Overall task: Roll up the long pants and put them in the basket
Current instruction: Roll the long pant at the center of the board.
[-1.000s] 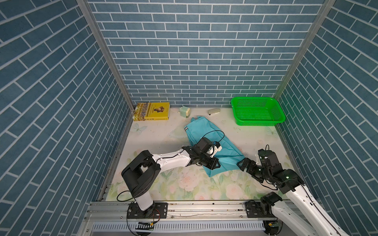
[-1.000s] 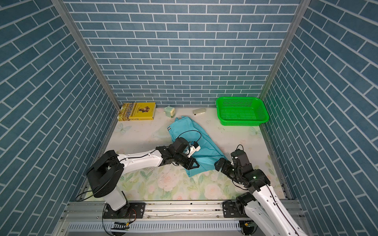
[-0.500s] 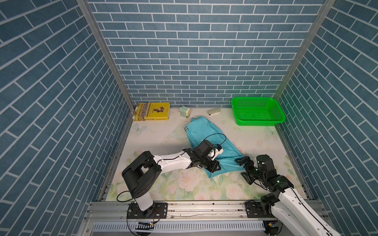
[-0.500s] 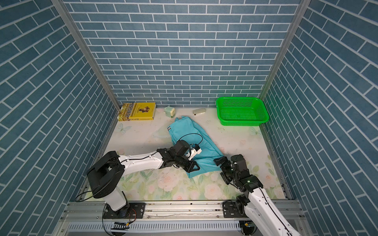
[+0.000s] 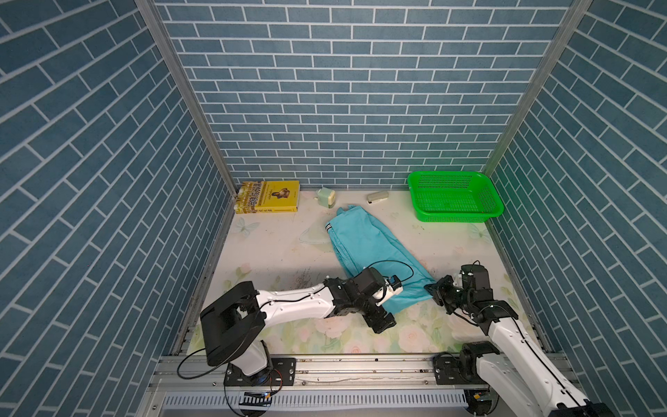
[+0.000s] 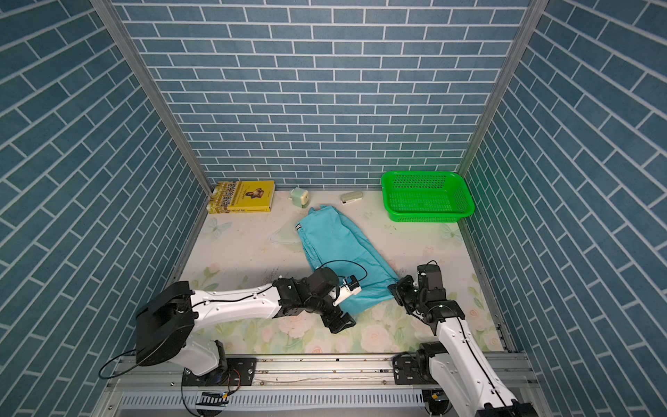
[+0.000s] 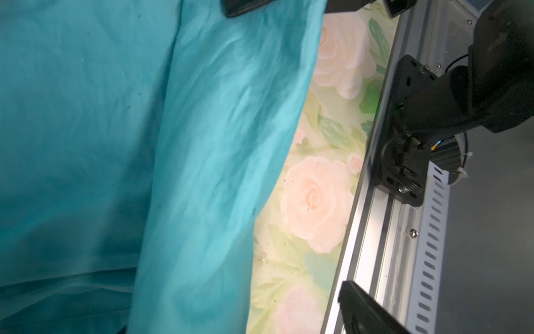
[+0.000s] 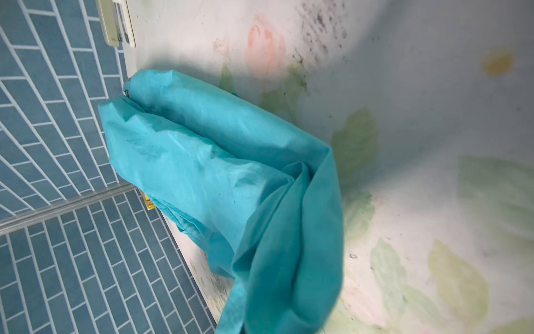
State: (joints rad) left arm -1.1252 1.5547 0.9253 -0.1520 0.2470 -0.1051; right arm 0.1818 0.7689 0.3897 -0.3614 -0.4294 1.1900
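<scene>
At the near edge of the floral bench (image 5: 274, 252), the left hand (image 5: 380, 319) was seen released, jaws spread just beside the hem. The right hand (image 5: 433, 290) was clenched on a hem corner of the long pants (image 5: 364, 242), which lay flat, stretching toward the far wall. No roll was judged begun; all the rolling was left to do.

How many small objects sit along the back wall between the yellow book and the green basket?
2. A pale green object nearer the yellow book, a beige object nearer the green basket. Both lie beyond the long pants; none seems hidden.
</scene>
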